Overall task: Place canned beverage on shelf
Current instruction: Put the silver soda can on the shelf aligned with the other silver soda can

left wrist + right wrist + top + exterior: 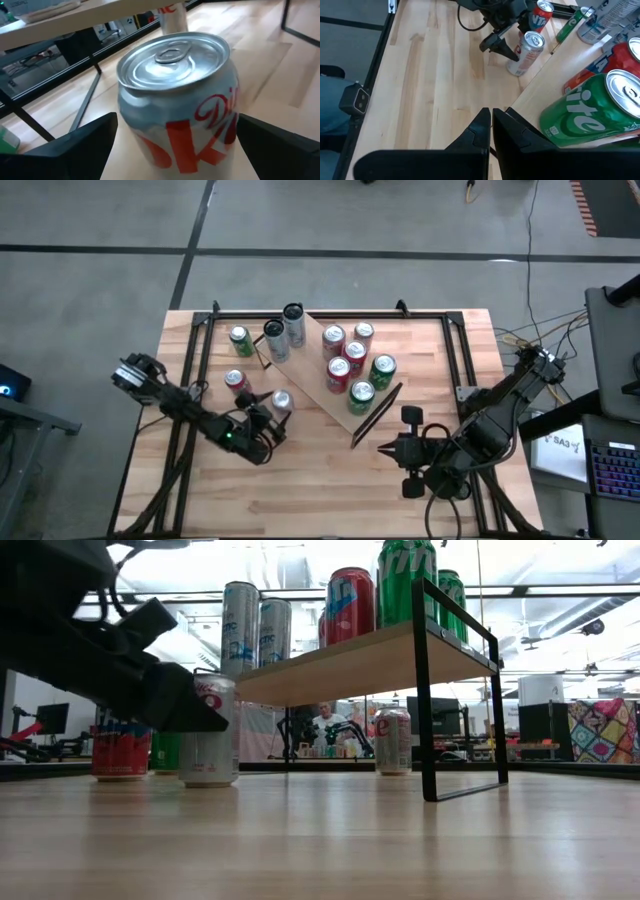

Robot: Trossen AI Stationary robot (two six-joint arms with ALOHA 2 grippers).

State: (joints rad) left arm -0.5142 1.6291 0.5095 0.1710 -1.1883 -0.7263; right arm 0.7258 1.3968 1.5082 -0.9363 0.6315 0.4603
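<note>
Closest to the left wrist camera stands a silver diet cola can [177,100], upright on the wooden tabletop [300,470], with red lettering and an unopened pull tab. The left gripper [272,420] has its two dark fingers [75,150] spread as wide as they go, one on each side of the can with a gap visible on both sides, so the can sits between them unpinched. The left arm [175,400] reaches in low from the table's left edge, its forearm angled toward the shelf.

Plank tabletop, light wood with a black rail frame, carries everything. On it the shelf [345,405], a small light-wood board on thin black metal end frames, sits turned diagonally near the middle. Its top holds red and green cans [352,365] standing close together; in the low view a red can [350,605] and a green can [406,580] rise above the board's edge. Two tall slim silver cans [285,332] stand at the shelf's far end. Off the shelf, a green can [240,341] and a red can [236,383] stand on the table near the left gripper.

Right arm [500,415] waits at the table's right side, bent inward, its right gripper [491,120] pressed together and holding nothing, just beside the shelf's near end frame.
</note>
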